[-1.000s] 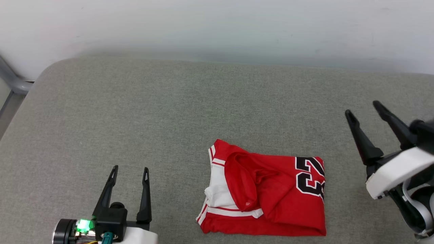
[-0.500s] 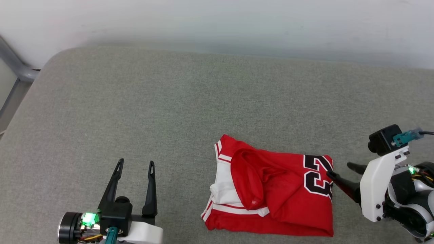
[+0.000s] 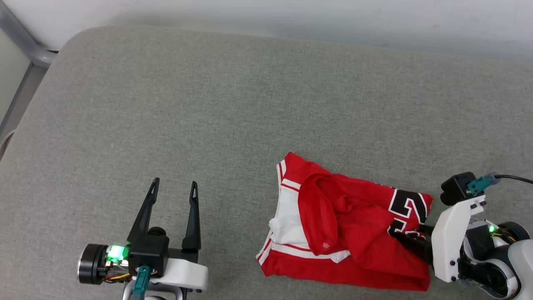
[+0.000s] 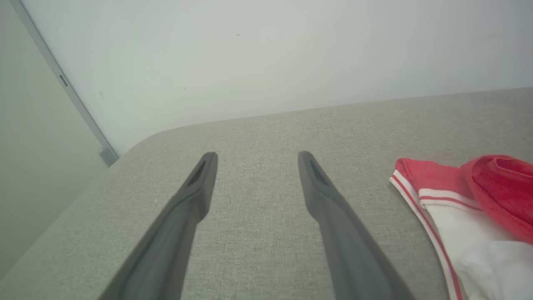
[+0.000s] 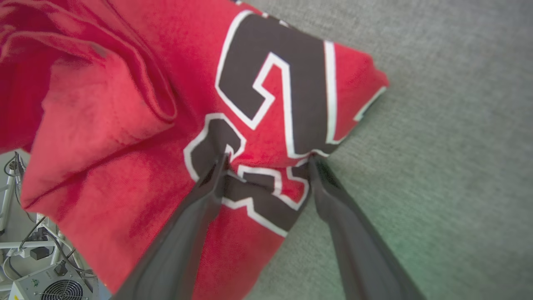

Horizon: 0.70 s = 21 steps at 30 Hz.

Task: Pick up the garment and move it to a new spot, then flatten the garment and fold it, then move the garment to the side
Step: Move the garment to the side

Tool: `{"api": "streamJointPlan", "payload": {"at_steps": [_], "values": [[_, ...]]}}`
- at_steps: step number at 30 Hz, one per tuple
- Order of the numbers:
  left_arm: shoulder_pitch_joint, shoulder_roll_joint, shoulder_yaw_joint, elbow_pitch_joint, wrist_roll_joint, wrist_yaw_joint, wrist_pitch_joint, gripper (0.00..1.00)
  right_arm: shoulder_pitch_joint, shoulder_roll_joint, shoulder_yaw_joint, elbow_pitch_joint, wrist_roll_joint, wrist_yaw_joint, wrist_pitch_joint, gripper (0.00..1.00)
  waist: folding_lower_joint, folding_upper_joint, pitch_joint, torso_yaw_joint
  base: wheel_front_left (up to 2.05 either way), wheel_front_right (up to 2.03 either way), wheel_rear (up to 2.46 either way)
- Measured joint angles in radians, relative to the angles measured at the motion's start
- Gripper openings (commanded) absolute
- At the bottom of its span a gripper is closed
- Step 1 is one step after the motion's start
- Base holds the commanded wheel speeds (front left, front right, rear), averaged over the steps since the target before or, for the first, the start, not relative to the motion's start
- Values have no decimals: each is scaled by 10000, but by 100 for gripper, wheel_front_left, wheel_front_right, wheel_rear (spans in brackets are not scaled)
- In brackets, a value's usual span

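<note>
garment (image 3: 358, 233): lies on the tabletop (image 3: 208, 104), right of the middle and toward the near edge; sleeve end to the left, numbered end to the right
left hand (image 3: 175, 182): over the tabletop at the near left, well apart from the garment's left edge; fingers point toward the wall (image 3: 291, 16)
right hand (image 5: 267, 160): at the garment's right edge, near right of the tabletop; one finger on the cloth, the other just beside that edge
wall: behind the tabletop's far edge
</note>
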Motion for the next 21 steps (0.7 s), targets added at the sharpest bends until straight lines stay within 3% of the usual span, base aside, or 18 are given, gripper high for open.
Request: {"api": "streamJointPlan", "payload": {"at_steps": [8,9,10,11,21], "values": [[-153,-61,-17,71,0,12,0,100,13,-337,587,211,104,-6,-596,100,0,0,241,105,0,0,0],[-176,-73,-27,82,0,13,0,100,3,-374,662,207,186,-21,-650,48,-1,0,239,99,0,0,0],[-183,-90,-25,94,-2,15,0,100,-21,-426,752,178,242,-23,-744,7,0,0,230,90,0,0,0],[-183,-100,-23,111,-8,23,0,100,-35,-453,817,173,249,-31,-861,0,-1,0,218,75,0,0,0],[10,-90,104,117,-71,67,2,100,-791,-698,1475,-399,127,2,-2011,0,1,0,-20,-369,0,0,0]]}}
